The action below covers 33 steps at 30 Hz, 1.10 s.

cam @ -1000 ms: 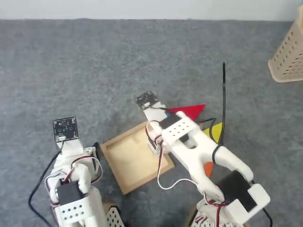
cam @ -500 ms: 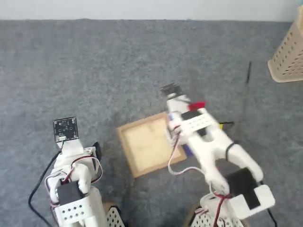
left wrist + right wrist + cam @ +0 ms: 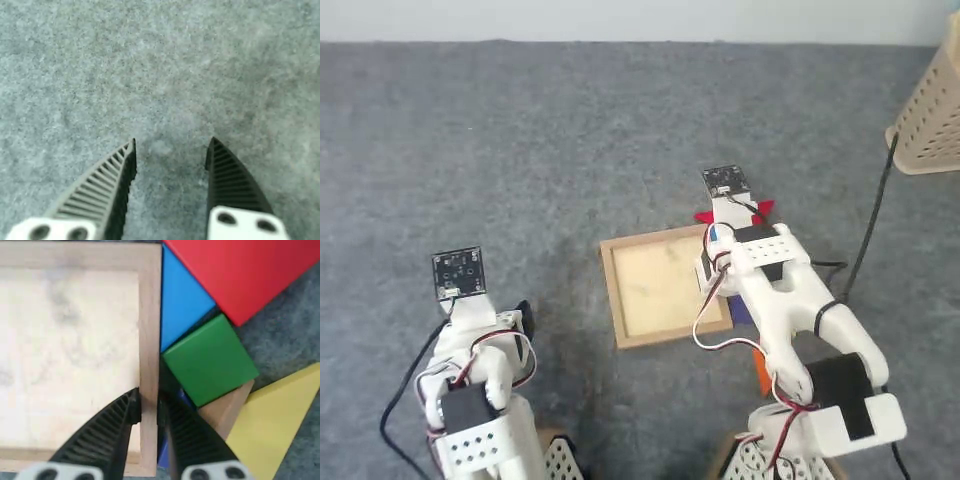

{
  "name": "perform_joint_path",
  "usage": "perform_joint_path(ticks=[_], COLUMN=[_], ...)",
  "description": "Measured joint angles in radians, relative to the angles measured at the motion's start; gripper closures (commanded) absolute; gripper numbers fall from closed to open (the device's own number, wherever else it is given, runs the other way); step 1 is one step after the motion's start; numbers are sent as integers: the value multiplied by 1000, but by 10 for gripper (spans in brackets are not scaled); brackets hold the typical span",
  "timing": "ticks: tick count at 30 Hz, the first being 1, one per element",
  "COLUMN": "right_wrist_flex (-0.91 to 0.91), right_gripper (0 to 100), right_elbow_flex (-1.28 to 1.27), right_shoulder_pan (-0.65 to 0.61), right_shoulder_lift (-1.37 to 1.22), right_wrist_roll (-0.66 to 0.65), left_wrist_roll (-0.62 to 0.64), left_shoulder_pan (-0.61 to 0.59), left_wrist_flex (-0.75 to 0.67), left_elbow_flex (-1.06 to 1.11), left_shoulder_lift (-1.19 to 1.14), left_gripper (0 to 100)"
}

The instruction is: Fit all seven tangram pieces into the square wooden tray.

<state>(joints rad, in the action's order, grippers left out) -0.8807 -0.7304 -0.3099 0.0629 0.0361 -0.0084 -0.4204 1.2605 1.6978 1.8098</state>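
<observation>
The square wooden tray [image 3: 612, 290] lies empty on the grey carpet. In the right wrist view my right gripper [image 3: 148, 410] is shut on the tray's side wall [image 3: 150, 315], one finger inside and one outside. Just beyond that wall lie a blue piece [image 3: 182, 295], a red triangle [image 3: 240, 270], a green square [image 3: 210, 360], a yellow triangle [image 3: 270, 425] and a tan piece [image 3: 225, 410]. From above, the right arm [image 3: 770, 280] covers most pieces; red tips [image 3: 763, 208], a purple piece [image 3: 741, 311] and an orange one [image 3: 761, 371] peek out. My left gripper [image 3: 170, 155] is open over bare carpet.
A tan slatted basket [image 3: 930, 110] stands at the far right edge. A black cable [image 3: 870, 230] runs from the right arm toward it in the high view. The left arm [image 3: 470, 370] sits folded at the near left. Open carpet stretches behind and left of the tray.
The right arm has swung to the right, dragging the tray with it and turning it closer to square with the table. The left arm has not moved.
</observation>
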Motion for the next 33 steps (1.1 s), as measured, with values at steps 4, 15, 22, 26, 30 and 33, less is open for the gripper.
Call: perform_joint_path(ticks=[4, 15, 22, 26, 30, 33], right_wrist_flex=[-23, -265, -381, -470, -486, -486], right_gripper=[730, 723, 724, 724, 725, 725], right_elbow_flex=[2, 192, 198, 104, -94, -178], right_shoulder_pan=[0, 0, 14, 31, 29, 29], right_shoulder_lift=[0, 0, 175, 336, 453, 471], right_wrist_roll=[0, -3, -92, -196, -285, -338], left_wrist_roll=[0, 0, 0, 0, 0, 0], left_shoulder_pan=[0, 0, 0, 0, 0, 0], left_wrist_flex=[0, 0, 0, 0, 0, 0], left_elbow_flex=[0, 0, 0, 0, 0, 0], left_shoulder_lift=[0, 0, 0, 0, 0, 0], left_gripper=[784, 784, 784, 784, 784, 784])
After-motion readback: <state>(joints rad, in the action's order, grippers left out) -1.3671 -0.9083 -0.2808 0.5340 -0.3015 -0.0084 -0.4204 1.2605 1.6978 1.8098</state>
